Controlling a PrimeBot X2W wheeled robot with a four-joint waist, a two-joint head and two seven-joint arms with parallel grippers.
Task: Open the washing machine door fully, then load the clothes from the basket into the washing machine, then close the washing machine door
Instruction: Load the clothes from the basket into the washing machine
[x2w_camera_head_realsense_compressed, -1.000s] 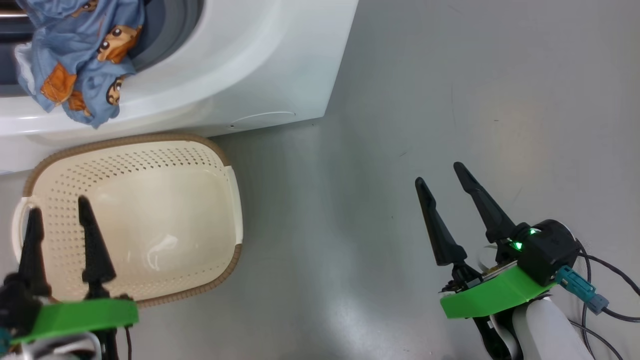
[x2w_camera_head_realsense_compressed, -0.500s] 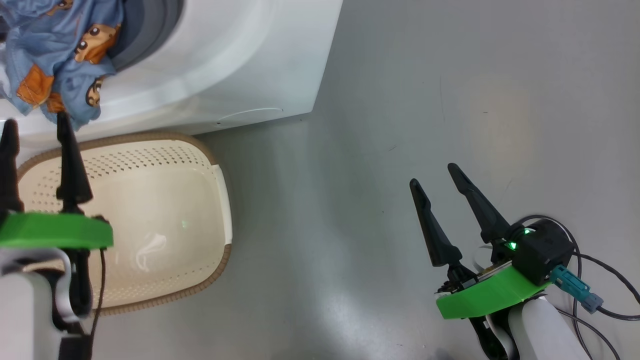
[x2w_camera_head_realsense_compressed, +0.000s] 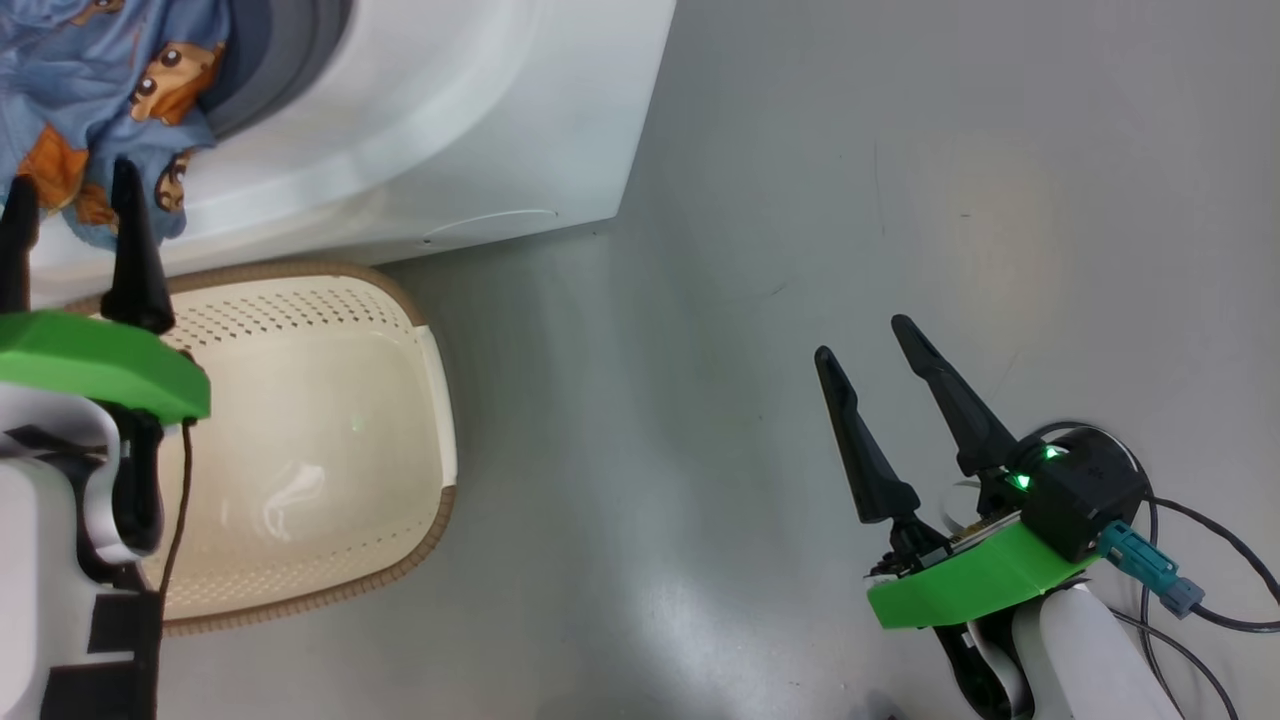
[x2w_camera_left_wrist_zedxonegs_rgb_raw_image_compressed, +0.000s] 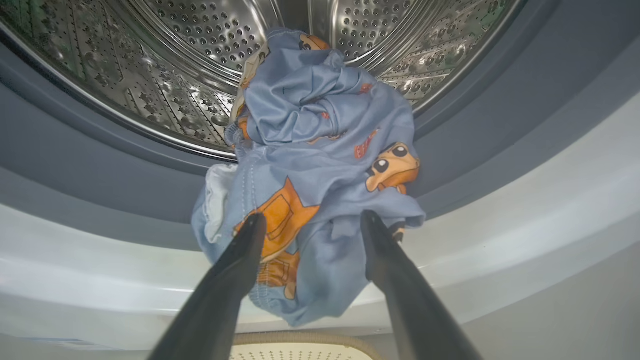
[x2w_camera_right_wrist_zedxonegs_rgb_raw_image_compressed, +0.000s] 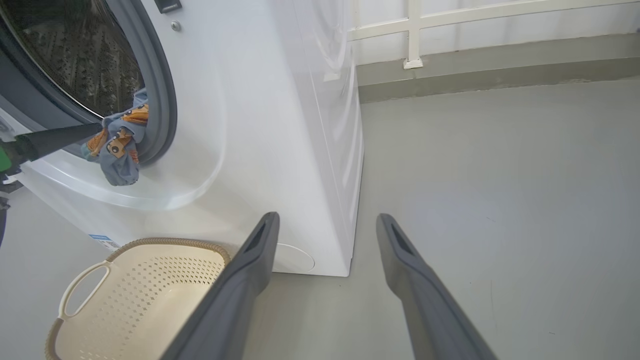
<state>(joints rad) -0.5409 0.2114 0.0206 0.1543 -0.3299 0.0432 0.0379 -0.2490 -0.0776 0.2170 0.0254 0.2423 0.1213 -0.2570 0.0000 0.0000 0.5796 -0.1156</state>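
1. The washing machine (x2w_camera_right_wrist_zedxonegs_rgb_raw_image_compressed: 280, 125) stands at the far left. Its steel drum (x2w_camera_left_wrist_zedxonegs_rgb_raw_image_compressed: 150, 85) and grey-blue gasket (x2w_camera_left_wrist_zedxonegs_rgb_raw_image_compressed: 100, 170) are exposed, so opening the door is judged complete.

2. The basket (x2w_camera_head_realsense_compressed: 300, 272) sits on the floor (x2w_camera_head_realsense_compressed: 800, 200), just in front of the machine. No garment is seen in the part of its interior that is in view, so unloading is judged complete or nearly so.

3. Of the clothes, 1 light blue garment (x2w_camera_left_wrist_zedxonegs_rgb_raw_image_compressed: 320, 150) with orange figures is only partly loaded. Its upper part lies in the drum mouth. Its lower part hangs out over the gasket and the white front rim. A pale patch at its left edge cannot be identified as a 2nd garment.

4. The left gripper (x2w_camera_head_realsense_compressed: 72, 180) is at the hanging part, jaws spread wide, 1 finger on each side of the fabric. Contact cannot be confirmed.

5. The right gripper (x2w_camera_head_realsense_compressed: 862, 340) hangs over bare floor at the near right, well apart from the machine, jaws spread and empty.

6. Remaining work, as judged: move the hanging fabric fully past the gasket, then close the door. Fabric left on the rim could be trapped.
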